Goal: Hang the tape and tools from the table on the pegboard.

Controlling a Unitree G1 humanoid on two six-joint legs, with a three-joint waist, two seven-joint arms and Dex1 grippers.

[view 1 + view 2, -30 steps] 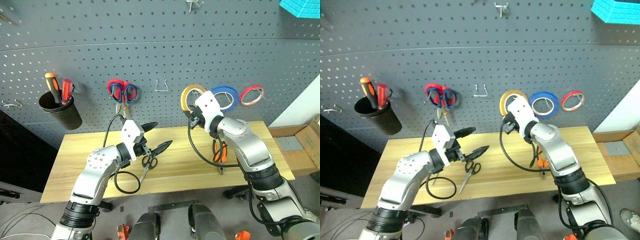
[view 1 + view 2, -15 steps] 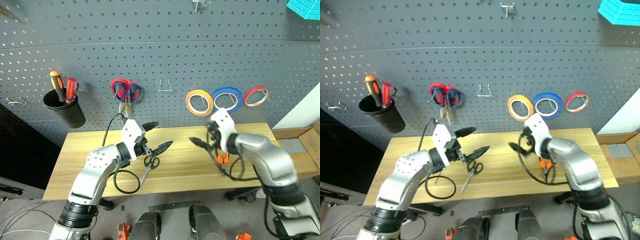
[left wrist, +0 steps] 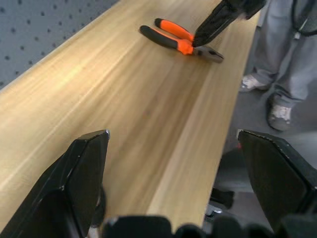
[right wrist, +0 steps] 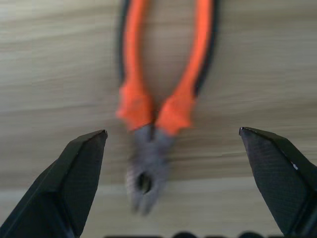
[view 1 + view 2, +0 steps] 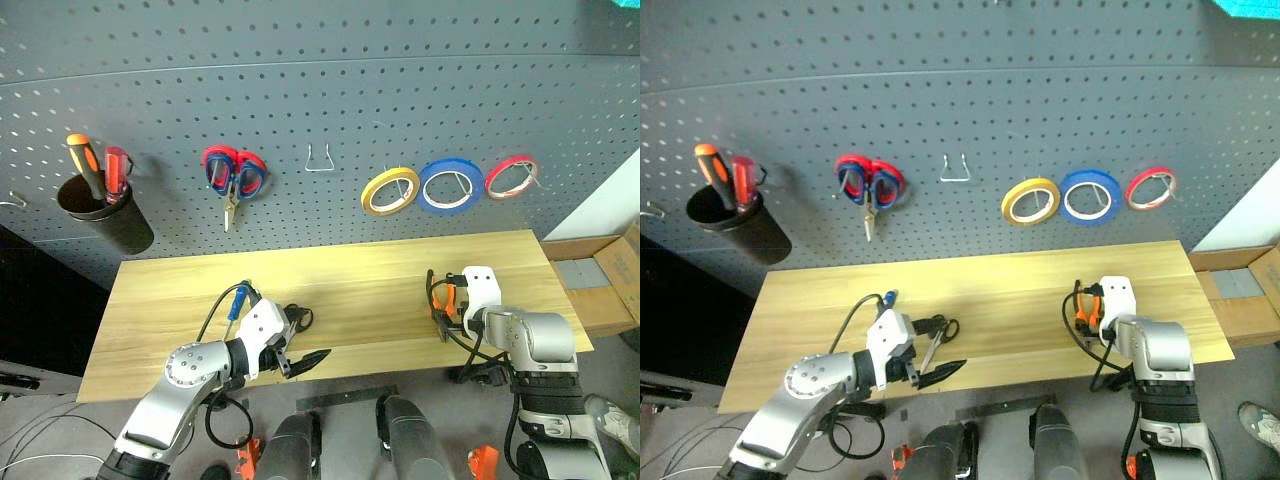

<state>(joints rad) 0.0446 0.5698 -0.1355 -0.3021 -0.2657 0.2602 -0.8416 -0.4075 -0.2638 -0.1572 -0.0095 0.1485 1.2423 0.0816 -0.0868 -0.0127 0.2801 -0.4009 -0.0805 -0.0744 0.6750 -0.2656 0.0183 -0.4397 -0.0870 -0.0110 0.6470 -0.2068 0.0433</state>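
The yellow tape (image 5: 390, 190) hangs on a hook of the pegboard (image 5: 300, 80). On the table (image 5: 350, 270), the orange-and-black pliers (image 4: 153, 114) lie right under my right gripper (image 5: 442, 312), which is open, its fingers (image 4: 74, 183) wide on either side of them. My left gripper (image 5: 308, 338) is open and low over the table's front part. The black-handled scissors (image 5: 934, 346) lie by its fingers. The blue screwdriver handle (image 5: 237, 299) shows beside my left arm. The left wrist view looks along the table to the pliers (image 3: 181, 42).
On the pegboard hang red-and-blue scissors (image 5: 232, 175), a bare wire hook (image 5: 319, 160), a blue ring (image 5: 450, 187) and a red ring (image 5: 511, 176). A black cup (image 5: 100, 205) holds screwdrivers. A person's legs (image 3: 292, 49) stand past the table's right end.
My right gripper let go of the yellow tape on its pegboard hook, opened, and came down over the pliers. My left gripper sank toward the table. The camera has tilted down.
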